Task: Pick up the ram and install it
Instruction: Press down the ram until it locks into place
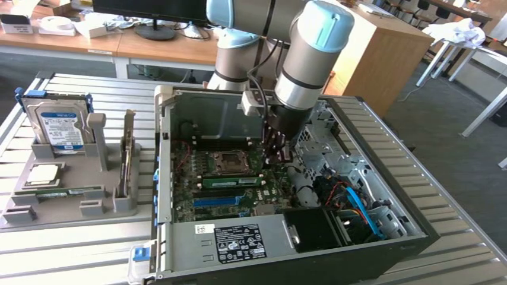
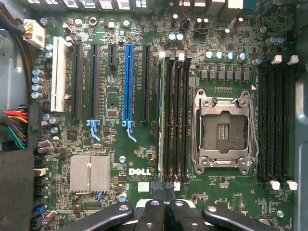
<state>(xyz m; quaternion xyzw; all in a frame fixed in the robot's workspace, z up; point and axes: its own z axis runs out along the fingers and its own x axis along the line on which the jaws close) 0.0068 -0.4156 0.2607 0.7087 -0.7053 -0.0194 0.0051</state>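
Clenched claw (image 1: 279, 155) hangs over the motherboard (image 2: 120, 144); the ram (image 1: 229, 181) (seated in its slot) is half hidden.

The open computer case (image 1: 237, 249) lies on the slatted table (image 1: 71, 249). The parts holder (image 1: 71, 205) sits at the exterior view's left of it, with the hard drive (image 1: 57, 127) standing at its far end. The gripper (image 1: 279, 155) hangs inside the case over the motherboard (image 1: 214, 202).

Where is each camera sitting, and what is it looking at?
Exterior view: off the arm, above and in front of the open computer case, looking down; shows the arm and its tool inside the case.
Wrist view: on the wrist, looking straight at the motherboard; the shut tool shows at the picture's edge.
Shared: motherboard, empty processor socket, blue slot.
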